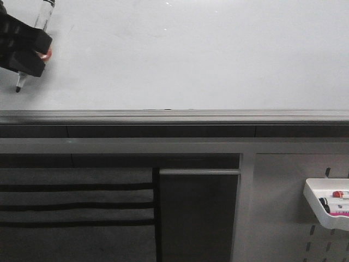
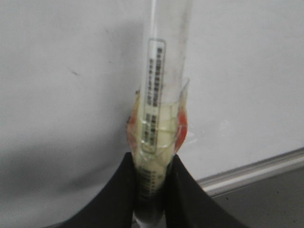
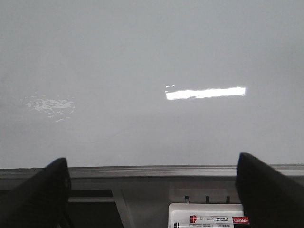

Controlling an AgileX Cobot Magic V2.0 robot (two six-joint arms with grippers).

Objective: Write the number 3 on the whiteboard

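Observation:
The whiteboard (image 1: 191,49) fills the upper part of the front view, with its grey rail (image 1: 174,116) below. No number 3 shows on it in any view. My left gripper (image 1: 34,54) is at the board's far left, shut on a clear-barrelled marker (image 1: 22,81) whose black tip points down at the board; I cannot tell whether the tip touches. In the left wrist view the black fingers (image 2: 118,194) clamp the marker (image 2: 159,95) in front of the board (image 2: 61,71). My right gripper (image 3: 152,164) is open and empty, facing the board (image 3: 142,57); it is out of the front view.
A white tray (image 1: 319,210) holding spare markers hangs on the grey pegboard panel (image 1: 278,229) at the lower right; it also shows in the right wrist view (image 3: 178,209). Dark slotted panels (image 1: 76,207) lie below the rail on the left.

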